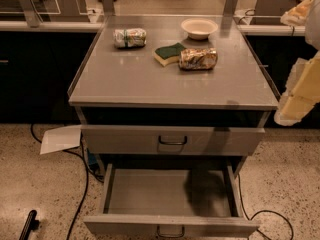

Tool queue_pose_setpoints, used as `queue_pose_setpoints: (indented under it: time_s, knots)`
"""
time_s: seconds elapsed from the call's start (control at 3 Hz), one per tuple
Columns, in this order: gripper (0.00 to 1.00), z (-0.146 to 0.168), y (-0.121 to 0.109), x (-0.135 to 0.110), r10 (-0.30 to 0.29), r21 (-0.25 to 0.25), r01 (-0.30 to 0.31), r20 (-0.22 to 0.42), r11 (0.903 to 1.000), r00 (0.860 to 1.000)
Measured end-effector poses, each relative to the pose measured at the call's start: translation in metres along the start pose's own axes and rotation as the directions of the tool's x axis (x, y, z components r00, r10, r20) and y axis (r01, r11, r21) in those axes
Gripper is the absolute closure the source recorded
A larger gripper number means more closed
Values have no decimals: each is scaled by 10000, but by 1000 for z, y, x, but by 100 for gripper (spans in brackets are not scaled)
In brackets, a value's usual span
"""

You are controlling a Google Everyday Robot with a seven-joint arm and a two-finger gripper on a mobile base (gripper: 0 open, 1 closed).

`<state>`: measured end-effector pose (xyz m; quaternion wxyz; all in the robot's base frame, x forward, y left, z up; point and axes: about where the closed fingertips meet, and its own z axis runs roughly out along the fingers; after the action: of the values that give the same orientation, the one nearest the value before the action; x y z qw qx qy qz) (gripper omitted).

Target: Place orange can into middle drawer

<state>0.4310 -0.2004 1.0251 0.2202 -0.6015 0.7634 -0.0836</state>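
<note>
The orange can [198,59] lies on its side on the grey cabinet top [150,81], right of centre and touching the right end of a sponge. The middle drawer [150,191] is pulled open below, its flat grey floor bare, its dark loop handle [170,231] at the front edge. My gripper [301,91] shows as pale yellowish arm parts at the right edge of the view, off to the right of the cabinet and well apart from the can.
A whitish can with green markings [130,37] lies at the back left. A green-and-yellow sponge [169,53] and a white bowl [199,27] are near the orange can. The upper drawer front [172,140] is closed. Paper [61,139] and cables [82,194] lie on the floor.
</note>
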Motion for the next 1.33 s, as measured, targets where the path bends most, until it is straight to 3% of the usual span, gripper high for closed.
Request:
queue_pose_setpoints:
  time_s: [0.33, 0.67, 1.33]
  knots:
    - [0, 0, -1, -1, -18, 28, 18, 50, 10000, 10000]
    - [0, 32, -27, -4, -1, -395, 23, 558, 9992, 9984]
    - [0, 168, -116, 0, 800, -1722, -569, 1306, 9834, 9882]
